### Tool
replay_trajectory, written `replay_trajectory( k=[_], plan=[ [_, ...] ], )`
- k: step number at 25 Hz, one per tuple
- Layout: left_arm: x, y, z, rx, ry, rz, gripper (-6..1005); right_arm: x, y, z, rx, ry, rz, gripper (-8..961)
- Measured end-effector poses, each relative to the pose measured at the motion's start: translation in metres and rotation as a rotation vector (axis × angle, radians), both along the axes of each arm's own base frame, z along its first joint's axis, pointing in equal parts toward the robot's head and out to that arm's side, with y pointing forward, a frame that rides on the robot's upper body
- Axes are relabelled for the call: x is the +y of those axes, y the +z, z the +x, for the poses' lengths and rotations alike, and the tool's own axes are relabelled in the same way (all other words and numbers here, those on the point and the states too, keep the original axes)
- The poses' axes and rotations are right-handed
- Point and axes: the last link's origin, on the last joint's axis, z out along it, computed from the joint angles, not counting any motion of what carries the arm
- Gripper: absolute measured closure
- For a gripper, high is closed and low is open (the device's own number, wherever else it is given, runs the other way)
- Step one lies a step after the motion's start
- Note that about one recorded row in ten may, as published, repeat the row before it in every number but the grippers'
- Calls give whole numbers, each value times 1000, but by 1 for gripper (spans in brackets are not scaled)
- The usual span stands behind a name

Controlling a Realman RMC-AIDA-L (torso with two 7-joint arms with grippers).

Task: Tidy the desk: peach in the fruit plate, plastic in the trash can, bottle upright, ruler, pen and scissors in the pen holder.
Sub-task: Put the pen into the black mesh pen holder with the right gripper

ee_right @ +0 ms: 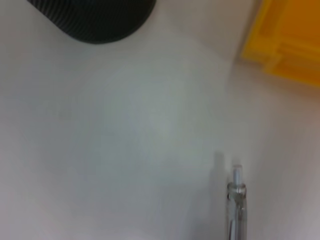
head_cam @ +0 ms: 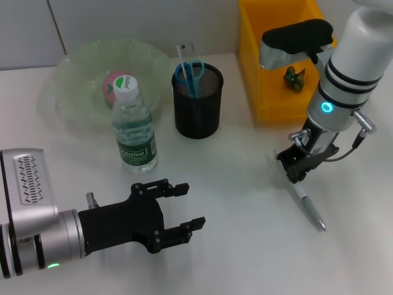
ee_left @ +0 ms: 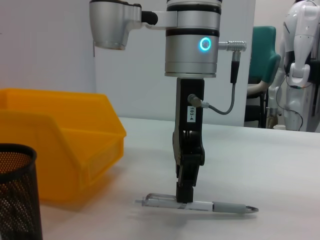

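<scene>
A grey and clear pen (head_cam: 312,212) lies flat on the white table at the right. My right gripper (head_cam: 297,175) stands straight down on its upper end, fingers close together around it. The left wrist view shows the right gripper (ee_left: 184,195) touching the pen (ee_left: 220,206), which rests on the table. The right wrist view shows only the pen's end (ee_right: 236,210). My left gripper (head_cam: 191,205) is open and empty at the front left. The bottle (head_cam: 134,126) stands upright. The peach (head_cam: 114,86) lies in the green fruit plate (head_cam: 73,92). Scissors (head_cam: 195,70) and a ruler (head_cam: 183,58) stand in the black pen holder (head_cam: 198,104).
A yellow bin (head_cam: 249,61) stands at the back right, just behind my right arm, with a small crumpled green piece (head_cam: 295,78) inside. The pen holder (ee_left: 17,195) and the bin (ee_left: 65,145) also show in the left wrist view. White robot parts (ee_left: 300,55) stand beyond the table.
</scene>
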Motion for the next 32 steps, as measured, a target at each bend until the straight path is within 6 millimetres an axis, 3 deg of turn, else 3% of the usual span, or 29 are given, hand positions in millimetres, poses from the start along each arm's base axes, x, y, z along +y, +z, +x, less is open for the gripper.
replay_trajectory(
  k=[15, 24, 32],
  plan=[
    [2, 4, -1, -15, 8, 24, 329, -3, 21, -14, 63, 80, 59, 909],
    [5, 13, -1, -53, 24, 49, 329, -4, 57, -39, 126, 224, 168, 900],
    [5, 12, 2, -60, 21, 43, 329, -6, 77, -60, 142, 325, 220, 892]
  ],
)
